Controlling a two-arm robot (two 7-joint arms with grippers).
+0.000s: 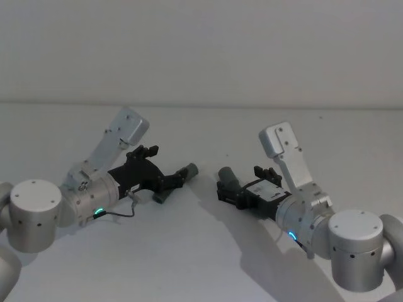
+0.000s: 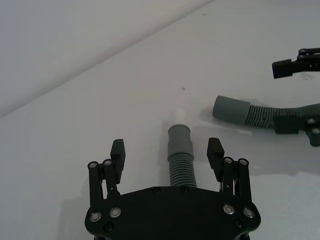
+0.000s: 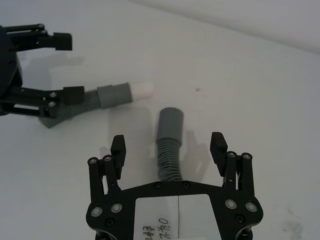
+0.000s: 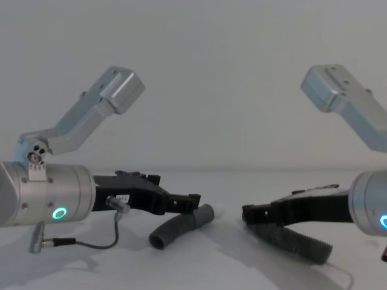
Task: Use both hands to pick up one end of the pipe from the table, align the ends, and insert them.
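Open table [image 1: 208, 264] all round; left gripper [image 2: 166, 145] straddles the white-tipped hose [image 2: 180, 167], right gripper [image 3: 168, 141] the plain-cuffed hose [image 3: 167, 160], both with fingers apart.

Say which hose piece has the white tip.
The hose piece inside the open left gripper; the other hose piece, at the right gripper, ends in a plain sleeve.

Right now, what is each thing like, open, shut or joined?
White-tipped hose: lying on the table, not joined.
Plain hose: lying on the table, not joined.
Left gripper: open, fingers either side of the white-tipped hose.
Right gripper: open, fingers either side of the plain hose.
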